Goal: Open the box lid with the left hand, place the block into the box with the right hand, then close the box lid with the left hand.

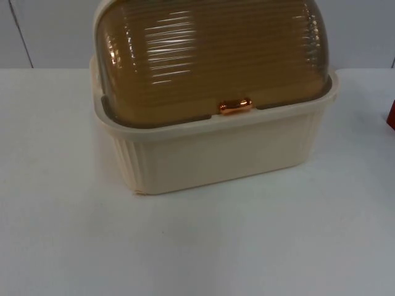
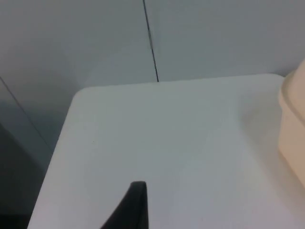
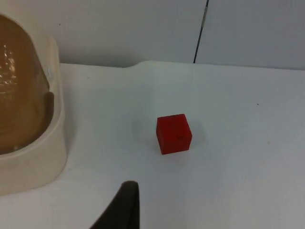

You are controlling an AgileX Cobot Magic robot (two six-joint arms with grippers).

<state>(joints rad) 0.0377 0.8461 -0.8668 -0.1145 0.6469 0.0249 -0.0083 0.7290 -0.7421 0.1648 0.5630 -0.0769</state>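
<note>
Lid (image 1: 210, 55) is down on the box (image 1: 216, 154), so nothing has started. The box sits mid table (image 1: 197, 246), toward the grey wall (image 1: 49, 31): cream ribbed base, amber see-through ribbed dome, and a small copper handle (image 1: 235, 106) at the front lip of the dome. Red block (image 3: 174, 133) sits on bare table to the right of the box, well apart from it; the top view catches just a red sliver of it at the edge. Left gripper: one black fingertip (image 2: 133, 205) shows over bare table near the corner, with the box side nearby, and it touches nothing; can't tell whether the claw is spread or pressed together. Right gripper: one fingertip (image 3: 124, 205) shows, short of the block, with the end of the box off to one side; claw state also can't be told. Both are moving. Judgement: the lid looks like thin rigid plastic, light, smooth and probably slick, and likely rolls or pivots back; the copper handle is the only real purchase, so hook or pinch there. The block looks small, stiff, light and flat-sided; pinch across two opposite faces from above. The box may slide if the lid is pushed hard.
</note>
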